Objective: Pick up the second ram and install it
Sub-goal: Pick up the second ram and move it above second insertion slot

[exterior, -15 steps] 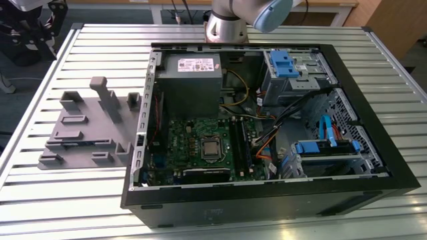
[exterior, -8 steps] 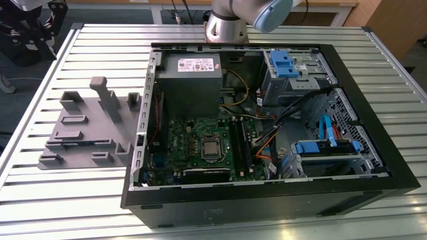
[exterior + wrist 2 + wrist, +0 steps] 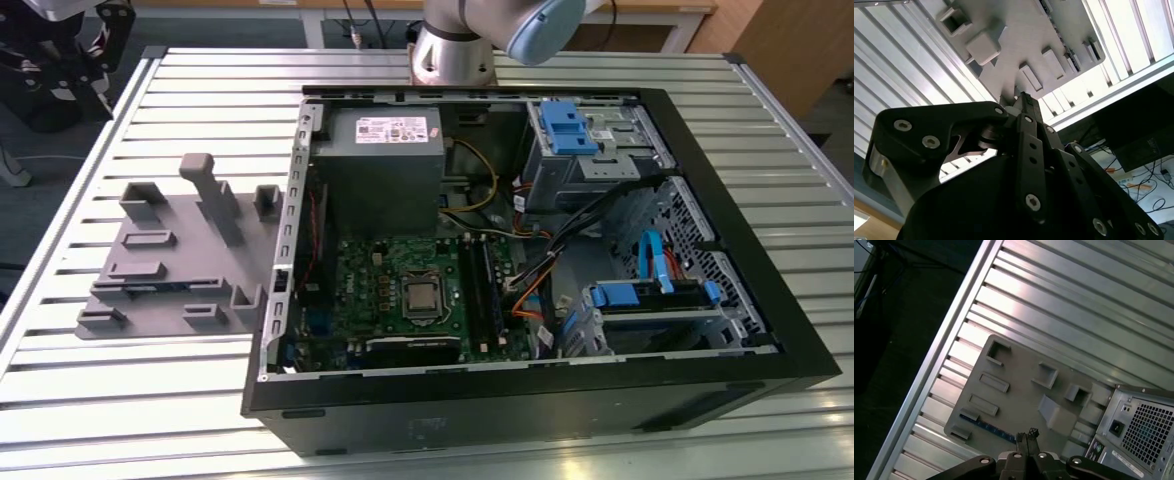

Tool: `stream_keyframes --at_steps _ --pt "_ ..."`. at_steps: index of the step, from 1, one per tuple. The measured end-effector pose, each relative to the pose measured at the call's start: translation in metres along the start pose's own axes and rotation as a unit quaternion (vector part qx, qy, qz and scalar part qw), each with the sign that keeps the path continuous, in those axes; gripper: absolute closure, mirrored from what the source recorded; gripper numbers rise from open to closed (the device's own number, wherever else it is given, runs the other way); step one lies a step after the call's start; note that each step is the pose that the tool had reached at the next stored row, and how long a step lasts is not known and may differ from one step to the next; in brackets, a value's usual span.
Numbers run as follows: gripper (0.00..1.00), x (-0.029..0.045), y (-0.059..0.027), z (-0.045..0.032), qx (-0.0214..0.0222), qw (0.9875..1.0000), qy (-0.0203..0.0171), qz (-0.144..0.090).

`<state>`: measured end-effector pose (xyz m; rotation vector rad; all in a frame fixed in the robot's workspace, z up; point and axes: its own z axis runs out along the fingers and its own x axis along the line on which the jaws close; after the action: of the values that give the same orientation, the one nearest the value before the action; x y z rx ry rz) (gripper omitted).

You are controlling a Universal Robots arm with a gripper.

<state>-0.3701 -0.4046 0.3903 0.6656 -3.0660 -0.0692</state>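
Gripper [image 3: 1027, 436] closed, blue-labelled second ram [image 3: 988, 426] in fixture [image 3: 1019, 390]

Your arm [image 3: 451, 55] stands upright at the far side of the exterior view, and its blue-grey joint [image 3: 541, 25] bends off toward that view's right. In both wrist views the jaws are pressed together with nothing between them. The fingertips [image 3: 1027, 436] meet and the dark linkage [image 3: 1029, 165] is folded in behind them.
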Motion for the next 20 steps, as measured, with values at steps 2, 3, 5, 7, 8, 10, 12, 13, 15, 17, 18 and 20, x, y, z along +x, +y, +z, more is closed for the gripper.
stream_keyframes --at_steps 2,3,5,7,8,10,12,13,15,17,18,20 --pt "0.89 0.0000 0.0000 0.0000 0.0000 1.0000 0.0001 -0.002" --pt "0.89 0.0000 0.0000 0.0000 0.0000 1.0000 0.0001 -0.003" --pt "0.89 0.0001 0.0001 0.0000 0.0000 1.0000 0.0002 -0.005" --pt "0.89 0.0001 0.0001 0.0000 0.0000 1.0000 0.0003 -0.007" --pt "0.89 0.0001 0.0001 0.0000 0.0000 1.0000 0.0004 -0.008" --pt "0.89 0.0002 0.0001 0.0001 -0.0001 0.9999 0.0004 -0.010" --pt "0.89 0.0004 0.0002 0.0002 -0.0001 0.9999 0.0004 -0.012" --pt "0.89 0.0004 0.0002 0.0001 -0.0001 0.9999 0.0005 -0.013" --pt "0.89 0.0007 0.0002 0.0000 -0.0001 0.9999 0.0006 -0.015" --pt "0.89 0.0008 0.0003 0.0000 -0.0001 0.9999 0.0007 -0.016" --pt "0.89 0.0009 0.0003 0.0000 -0.0001 0.9999 0.0007 -0.017" --pt "0.89 0.0010 0.0004 0.0000 -0.0001 0.9998 0.0008 -0.019"
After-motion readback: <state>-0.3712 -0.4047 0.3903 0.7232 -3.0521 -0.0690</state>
